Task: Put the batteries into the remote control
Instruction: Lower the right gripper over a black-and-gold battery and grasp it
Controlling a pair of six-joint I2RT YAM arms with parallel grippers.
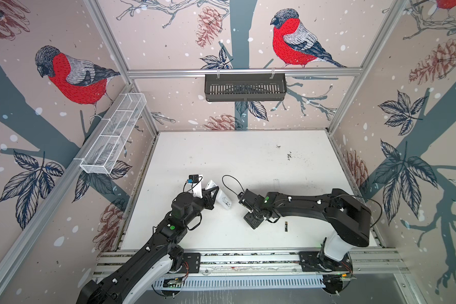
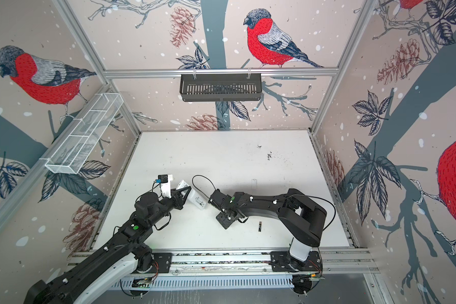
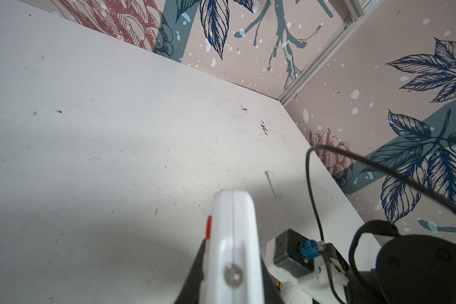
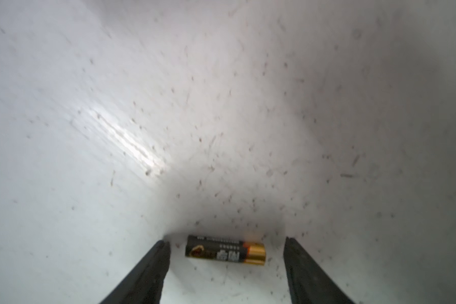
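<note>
Remote (image 1: 223,200) tilts above the table (image 1: 248,158) in both top views, clamped by the left gripper (image 1: 213,194). Left wrist: its end juts out past the grip. Right wrist: battery (image 4: 225,250) lies flat between the spread fingers of the right gripper (image 4: 227,242), touching neither.

Scuffed white flat tabletop (image 1: 248,158), dark specks (image 1: 289,155) toward 1 o'clock. Three walls of beige wallpaper with red-breasted birds and pine cones (image 1: 169,39), and silver aluminium frame rails (image 1: 242,71). Black slotted hanging basket (image 1: 245,88) at 12 o'clock; white wire-mesh basket (image 1: 113,134) at 10 o'clock.
</note>
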